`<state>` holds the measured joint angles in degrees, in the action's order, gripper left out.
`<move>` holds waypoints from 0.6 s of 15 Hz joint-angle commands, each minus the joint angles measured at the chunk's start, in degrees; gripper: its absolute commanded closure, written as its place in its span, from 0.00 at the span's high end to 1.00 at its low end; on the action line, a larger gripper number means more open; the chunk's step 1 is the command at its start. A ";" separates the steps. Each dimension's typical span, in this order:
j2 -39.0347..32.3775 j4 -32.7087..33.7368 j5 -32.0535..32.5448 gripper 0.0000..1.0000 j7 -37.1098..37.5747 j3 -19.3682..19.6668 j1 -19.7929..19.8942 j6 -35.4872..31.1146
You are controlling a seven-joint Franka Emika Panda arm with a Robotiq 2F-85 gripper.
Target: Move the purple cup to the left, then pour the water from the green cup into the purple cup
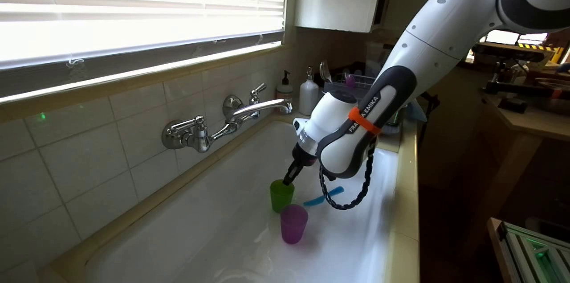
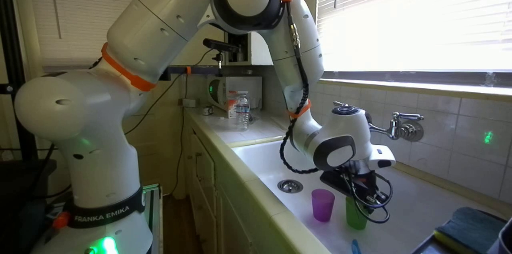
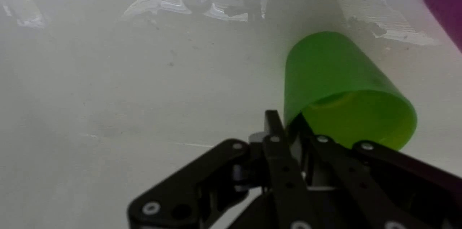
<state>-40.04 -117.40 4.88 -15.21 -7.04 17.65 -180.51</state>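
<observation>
Fingers (image 3: 273,124) clenched on the green cup (image 3: 335,63), pinching its wall at the rim: one inside, one outside, about 9 o'clock of the mouth in the wrist view. Green cup upright in the white sink (image 1: 213,220); contents can't be told. The purple cup (image 1: 293,225) upright in the sink, near the green cup, at its 5 o'clock in an exterior view; wrist view shows only part of it, between 1 and 2 o'clock of the green cup. Slim blue utensil (image 1: 317,200) lies in the sink, 3 o'clock of the green cup in an exterior view; wrist view catches just one end, around 11 o'clock. Drain (image 2: 290,186) near the purple cup, its 10 o'clock in an exterior view. Chrome wall faucet (image 1: 265,105) at about 11 o'clock of the green cup, white pump bottle (image 1: 308,98) between 12 and 1, both well apart, in an exterior view. Plastic water bottle (image 2: 242,112) on the tiled surface (image 2: 216,126), 11 o'clock of the purple cup in an exterior view, microwave (image 2: 254,86) behind.
</observation>
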 commanded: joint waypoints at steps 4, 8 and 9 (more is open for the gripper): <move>0.25 -0.39 0.85 0.05 0.31 -0.30 0.09 1.89; 0.33 -0.32 0.80 0.00 0.20 -0.81 0.56 2.08; 0.24 -0.25 0.81 0.01 0.18 -0.84 0.55 2.15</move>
<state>-39.98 -117.38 4.88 -15.19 -7.44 17.71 -180.39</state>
